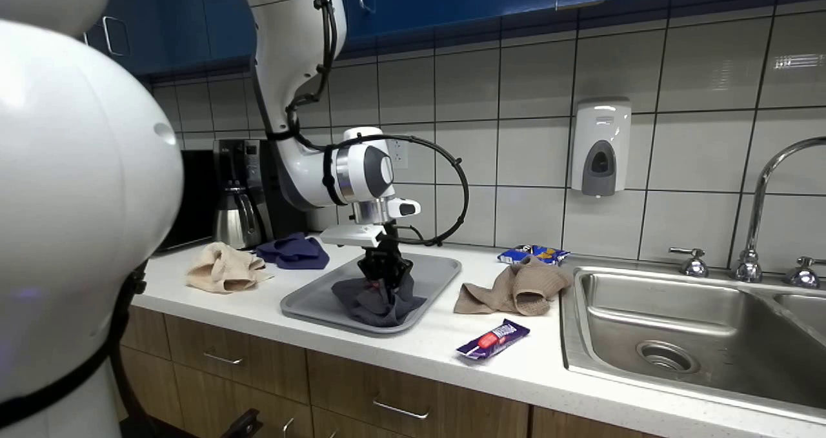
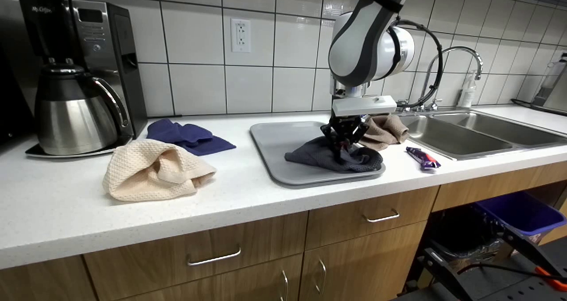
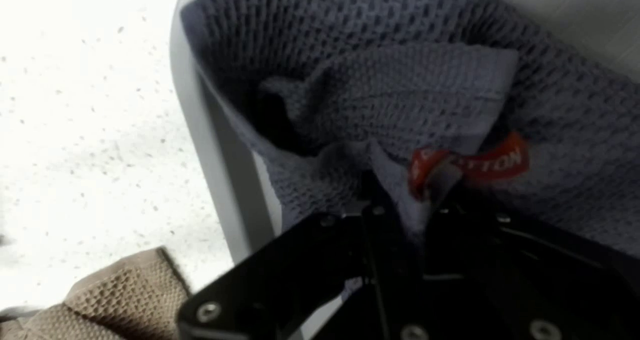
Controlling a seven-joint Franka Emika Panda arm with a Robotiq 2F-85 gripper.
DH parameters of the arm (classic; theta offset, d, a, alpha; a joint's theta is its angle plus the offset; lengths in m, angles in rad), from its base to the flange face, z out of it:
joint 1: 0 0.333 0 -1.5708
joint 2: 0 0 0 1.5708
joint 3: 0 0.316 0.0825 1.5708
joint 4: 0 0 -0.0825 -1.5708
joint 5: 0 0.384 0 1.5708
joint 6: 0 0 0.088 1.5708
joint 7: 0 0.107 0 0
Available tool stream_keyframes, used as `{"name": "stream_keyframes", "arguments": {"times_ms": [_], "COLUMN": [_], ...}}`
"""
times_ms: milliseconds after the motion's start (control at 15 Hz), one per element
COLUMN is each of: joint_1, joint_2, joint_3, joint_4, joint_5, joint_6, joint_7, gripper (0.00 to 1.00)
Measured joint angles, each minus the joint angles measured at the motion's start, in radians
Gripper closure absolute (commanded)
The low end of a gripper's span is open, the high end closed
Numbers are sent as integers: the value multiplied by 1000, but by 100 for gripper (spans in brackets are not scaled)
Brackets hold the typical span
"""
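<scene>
Dark grey cloth (image 3: 380,84): bunched on the grey tray (image 2: 283,137), toward its front edge, with one hemmed corner folded over the heap.
Gripper (image 3: 415,202): pointing down into the heap; I have its jaws pinching a narrow fold of the cloth, which shows between them in my wrist view.
Red tag (image 3: 500,160): curling out of the cloth right beside the jaws, its white letters only partly readable to me.
White counter (image 2: 234,177): the tray lies flat on it.
Brown cloth (image 1: 519,286): crumpled between the tray and the steel sink (image 1: 619,335).
Purple wrapper (image 1: 493,340): ahead of the brown cloth, nearer the counter's front edge.
Blue packet (image 1: 534,255): just behind the brown cloth, near the tiled wall (image 1: 532,154).
Cream cloth (image 2: 155,170): loosely heaped on the tray's other side, away from the sink.
Navy cloth (image 2: 188,137): folded over just behind the cream one.
Coffee maker (image 2: 104,48): beyond both, its steel carafe (image 2: 75,123) in place.
Soap dispenser (image 1: 601,144): I see it on the wall, above the counter.
</scene>
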Motion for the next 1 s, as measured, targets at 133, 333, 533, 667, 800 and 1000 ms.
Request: {"name": "stream_keyframes", "arguments": {"times_ms": [133,333,533,667,800,1000], "joint_1": [0,1,7,17,31,56], "joint_2": [-1,-3,-8,-14,-25,-42], "joint_3": [0,0,0,1,1,1], "joint_4": [0,1,6,9,13,16], "joint_5": [0,0,-2,-3,-5,-14], "joint_6": [0,0,0,0,0,0], "joint_7": [0,0,0,0,0,3], "gripper": [97,97,97,97,97,97]}}
